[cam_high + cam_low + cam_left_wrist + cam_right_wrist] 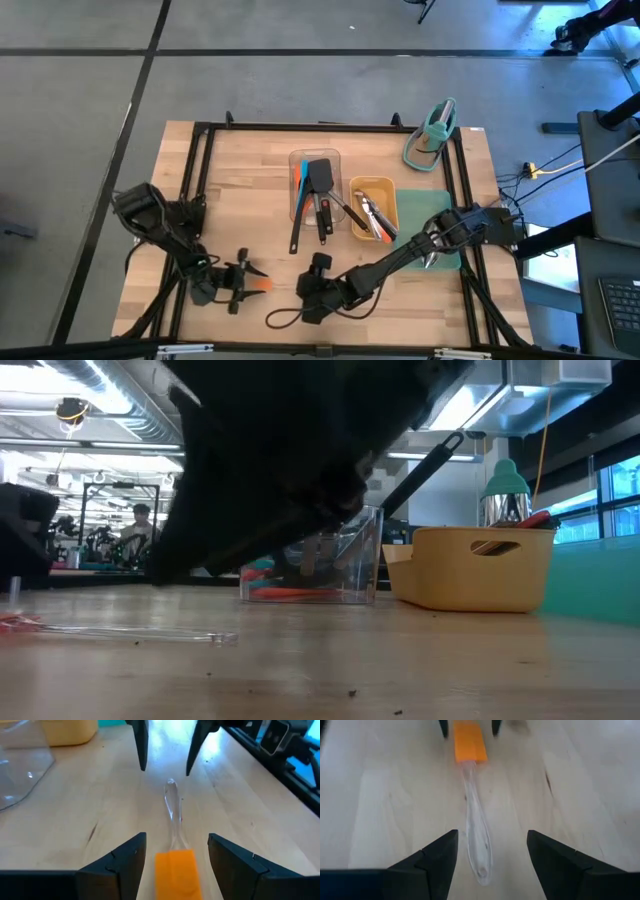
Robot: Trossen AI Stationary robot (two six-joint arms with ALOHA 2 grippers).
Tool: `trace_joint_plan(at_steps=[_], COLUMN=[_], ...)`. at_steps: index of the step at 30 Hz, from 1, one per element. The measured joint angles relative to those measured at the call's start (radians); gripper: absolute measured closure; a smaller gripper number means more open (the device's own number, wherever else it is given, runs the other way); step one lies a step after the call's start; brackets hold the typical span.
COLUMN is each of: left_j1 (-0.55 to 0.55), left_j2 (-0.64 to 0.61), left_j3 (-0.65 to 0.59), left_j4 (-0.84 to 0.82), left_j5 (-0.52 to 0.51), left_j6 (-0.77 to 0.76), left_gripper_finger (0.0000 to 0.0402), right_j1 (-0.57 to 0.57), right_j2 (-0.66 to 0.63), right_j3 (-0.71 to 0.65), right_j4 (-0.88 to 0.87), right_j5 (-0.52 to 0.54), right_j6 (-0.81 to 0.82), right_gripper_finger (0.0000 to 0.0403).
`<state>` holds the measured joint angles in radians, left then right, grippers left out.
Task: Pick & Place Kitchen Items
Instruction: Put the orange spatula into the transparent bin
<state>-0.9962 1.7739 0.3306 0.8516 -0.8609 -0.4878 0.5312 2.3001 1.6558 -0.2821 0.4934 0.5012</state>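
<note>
In the low view a large dark blurred arm mass (pixel 290 450) fills the upper middle, hiding part of the clear rectangular plastic tray (pixel 368 560) behind it. The orange spatula with a clear handle (pixel 176 870) runs off the left wrist picture's edge at its blade. The utensils in the yellow rectangular tray (pixel 373 208) are too small in the high view to tell apart

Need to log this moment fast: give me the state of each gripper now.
Left gripper: open, straddling the orange head of the clear-handled spatula, not gripping.
Right gripper: open, around the spatula's clear handle end, holding nothing.
</note>
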Motion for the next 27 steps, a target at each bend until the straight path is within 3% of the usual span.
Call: trace_joint_plan(at_steps=[17, 27], left_j1=[0.012, 0.016], left_j2=[0.127, 0.141], left_j3=[0.002, 0.006], left_j4=[0.073, 0.045], left_j5=[0.042, 0.059], left_j6=[-0.106, -0.117], left_gripper_finger=[0.0194, 0.0196], right_j1=[-0.004, -0.01], right_j2=[0.0, 0.0], right_j3=[0.0, 0.0], right_j4=[0.07, 0.081], right_j5=[0.003, 0.003], right_j6=[-0.084, -0.089], right_gripper_finger=[0.0162, 0.0162])
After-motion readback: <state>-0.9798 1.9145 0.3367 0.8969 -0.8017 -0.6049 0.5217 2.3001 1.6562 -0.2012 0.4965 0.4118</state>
